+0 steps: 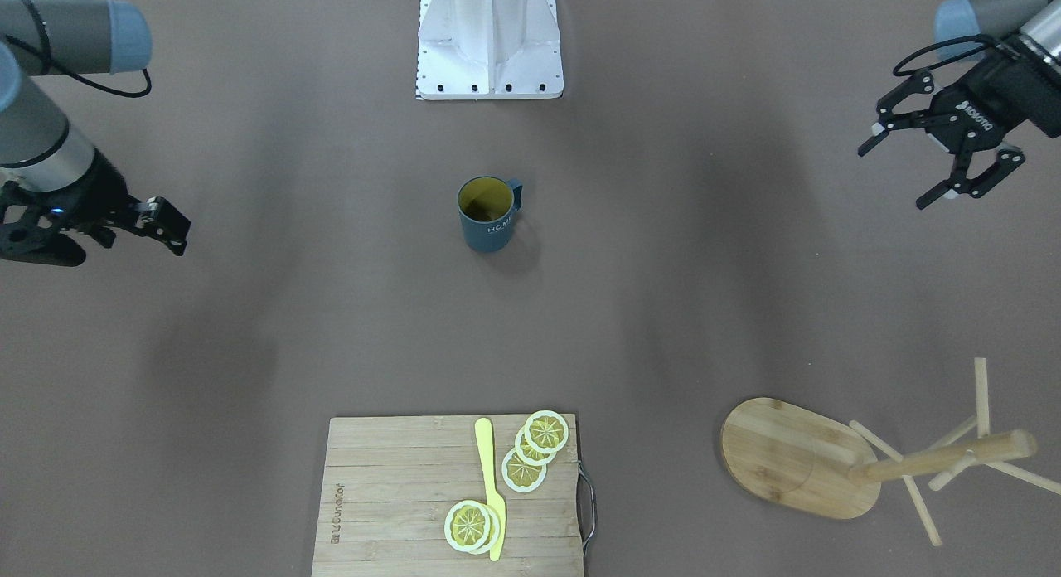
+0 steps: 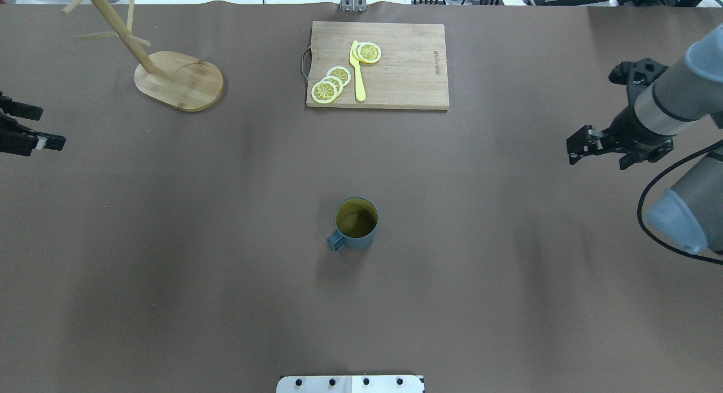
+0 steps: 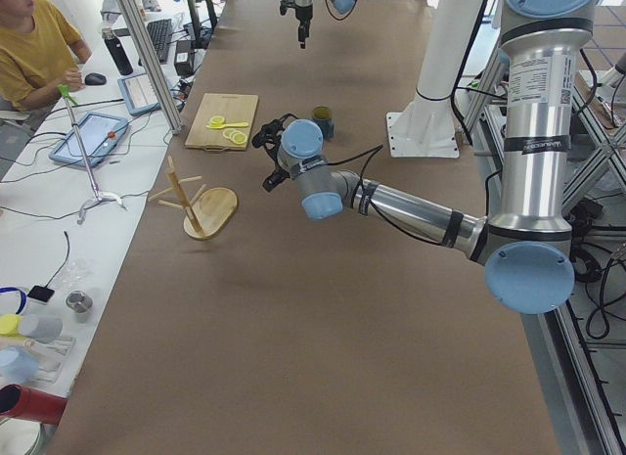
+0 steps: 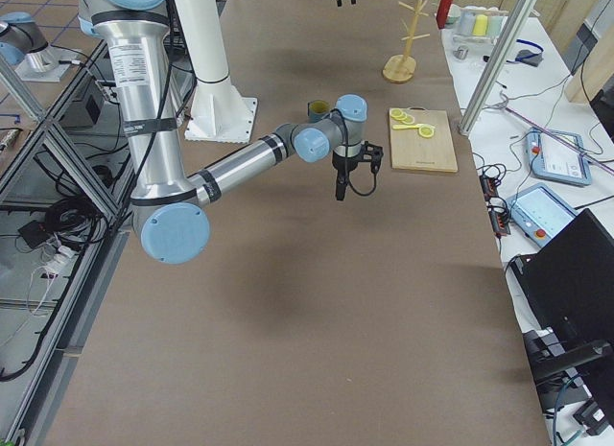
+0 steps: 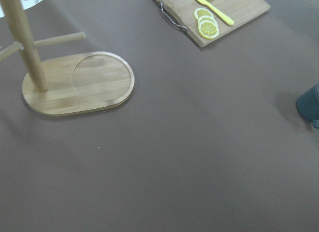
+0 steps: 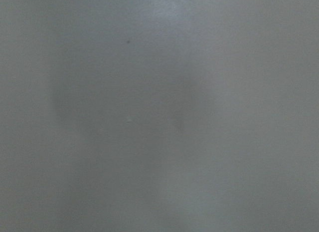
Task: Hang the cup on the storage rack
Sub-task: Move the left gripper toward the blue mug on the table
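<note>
The left gripper (image 1: 927, 164) hangs spread and empty; the right gripper (image 1: 170, 226) is open too. The mug (image 1: 487, 215) stands upright mid-table, well apart from the mug tree (image 1: 837, 459) — best approached from its handle side.

Cup (image 1: 489, 215) is looking matt, smooth; storage rack (image 1: 797, 457) and cutting board (image 1: 398, 494) are showing pale bamboo wood w/ grain. Table cover (image 1: 713, 295) is looking matt, paper-like.
</note>
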Robot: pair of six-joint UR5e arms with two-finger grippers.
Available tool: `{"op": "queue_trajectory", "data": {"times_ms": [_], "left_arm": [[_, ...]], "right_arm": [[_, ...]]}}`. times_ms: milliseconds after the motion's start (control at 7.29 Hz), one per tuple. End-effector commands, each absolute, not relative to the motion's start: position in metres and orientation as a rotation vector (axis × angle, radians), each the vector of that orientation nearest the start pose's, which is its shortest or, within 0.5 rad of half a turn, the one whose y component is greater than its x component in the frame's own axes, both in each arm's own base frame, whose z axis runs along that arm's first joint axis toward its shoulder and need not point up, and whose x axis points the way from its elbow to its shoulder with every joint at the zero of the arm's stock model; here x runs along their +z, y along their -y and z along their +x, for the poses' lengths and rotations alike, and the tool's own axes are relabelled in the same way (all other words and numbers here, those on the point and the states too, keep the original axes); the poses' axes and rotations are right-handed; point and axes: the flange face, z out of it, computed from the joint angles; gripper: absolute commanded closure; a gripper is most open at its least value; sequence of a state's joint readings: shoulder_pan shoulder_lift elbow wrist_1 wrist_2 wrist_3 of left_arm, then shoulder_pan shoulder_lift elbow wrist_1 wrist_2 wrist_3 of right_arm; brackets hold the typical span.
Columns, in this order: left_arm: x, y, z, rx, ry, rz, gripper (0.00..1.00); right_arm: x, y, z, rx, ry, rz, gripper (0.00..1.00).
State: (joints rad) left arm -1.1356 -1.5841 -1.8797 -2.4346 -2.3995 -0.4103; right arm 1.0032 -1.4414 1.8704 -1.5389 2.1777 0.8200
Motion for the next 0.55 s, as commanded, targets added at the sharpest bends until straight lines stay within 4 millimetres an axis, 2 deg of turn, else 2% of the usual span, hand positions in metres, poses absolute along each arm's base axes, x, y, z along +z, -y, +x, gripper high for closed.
{"op": "queue_trajectory", "data": {"times_ms": [0, 137, 274, 412], "left_arm": [[0.354, 0.458, 0.218, 0.552, -1.128, 0.774, 0.05], [0.347, 0.452, 0.247, 0.562, -1.111, 0.800, 0.05], [0.339, 0.439, 0.286, 0.582, -1.126, 0.787, 0.07], [0.324, 0.423, 0.325, 0.607, -1.136, 0.802, 0.10]], "right_arm": [[0.523, 0.518, -0.154, 0.009, 0.725, -0.043, 0.00], [0.549, 0.529, -0.119, -0.021, 0.734, -0.036, 0.00], [0.573, 0.535, -0.090, -0.050, 0.754, -0.034, 0.00], [0.582, 0.537, -0.079, -0.058, 0.754, -0.030, 0.00]]}}
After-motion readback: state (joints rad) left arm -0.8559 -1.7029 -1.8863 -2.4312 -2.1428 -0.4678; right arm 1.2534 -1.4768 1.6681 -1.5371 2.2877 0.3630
